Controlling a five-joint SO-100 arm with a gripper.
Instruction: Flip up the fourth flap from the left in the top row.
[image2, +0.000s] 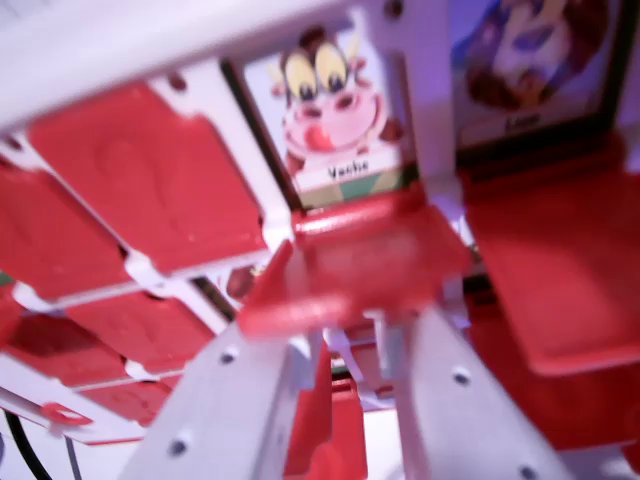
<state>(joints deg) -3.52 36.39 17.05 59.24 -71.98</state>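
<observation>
Place unclear; only a red flap-board game (150, 190) with cartoon cards (335, 115).

The flap (375, 250) is a red plastic panel at the centre of the frame, blurred, tilted partly up from the board with its near edge raised. Just above it stands its card (335, 110), a cartoon cow with yellow eyes, pink muzzle and tongue out, its caption reading "Vache".
</observation>
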